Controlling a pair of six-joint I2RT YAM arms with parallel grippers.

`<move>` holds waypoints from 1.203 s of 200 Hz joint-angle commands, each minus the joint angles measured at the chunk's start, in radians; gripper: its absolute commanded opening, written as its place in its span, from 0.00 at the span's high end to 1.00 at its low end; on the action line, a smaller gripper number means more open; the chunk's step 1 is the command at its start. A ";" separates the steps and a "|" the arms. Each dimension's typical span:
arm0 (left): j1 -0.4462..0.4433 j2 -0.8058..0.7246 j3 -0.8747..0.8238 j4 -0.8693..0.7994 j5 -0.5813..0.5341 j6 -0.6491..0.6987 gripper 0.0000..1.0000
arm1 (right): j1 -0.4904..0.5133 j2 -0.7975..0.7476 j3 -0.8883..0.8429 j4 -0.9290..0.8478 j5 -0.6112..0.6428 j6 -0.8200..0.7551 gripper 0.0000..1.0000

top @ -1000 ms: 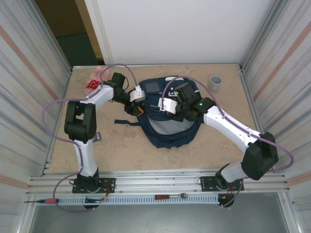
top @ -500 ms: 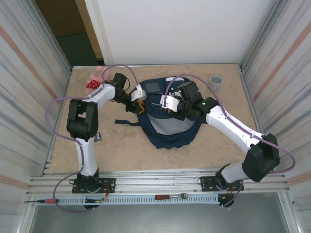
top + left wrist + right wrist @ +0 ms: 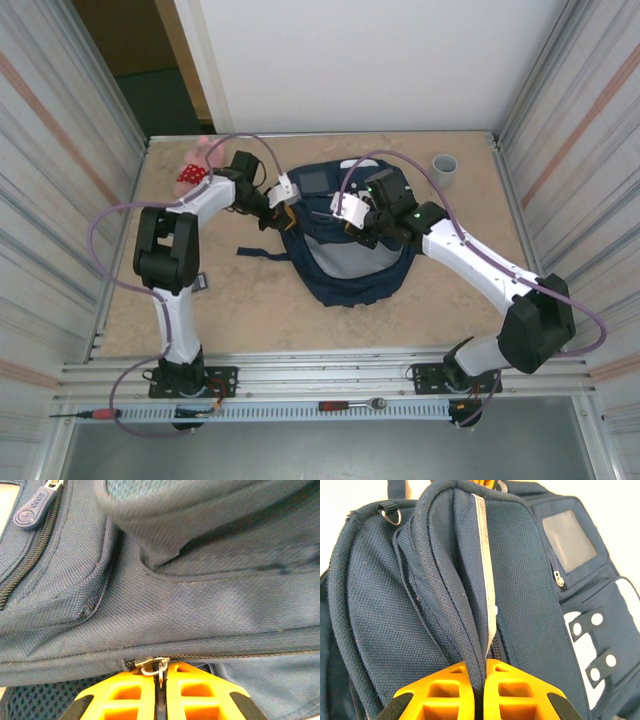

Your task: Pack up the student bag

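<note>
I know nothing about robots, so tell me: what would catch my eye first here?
A navy bag lies mid-table, gripped from both sides. The left gripper is shut on a metal zip pull at its seam, while the right gripper pinches a fold of its fabric. A grey cup stands at the far right.

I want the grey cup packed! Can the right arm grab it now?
Probably not yet: the right tool is clamped on the bag, so it must let go first. The cup stands nearby on bare table.
</note>
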 commanded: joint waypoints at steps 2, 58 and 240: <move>-0.043 -0.095 -0.065 -0.045 0.060 -0.042 0.93 | -0.007 0.042 -0.034 0.129 0.009 0.076 1.00; -0.055 -0.137 -0.159 0.019 -0.095 -0.137 0.95 | -0.032 0.000 0.029 -0.081 -0.093 0.256 0.62; -0.134 -0.203 -0.264 0.018 -0.153 -0.178 0.96 | 0.065 -0.030 -0.372 0.316 0.014 1.926 0.57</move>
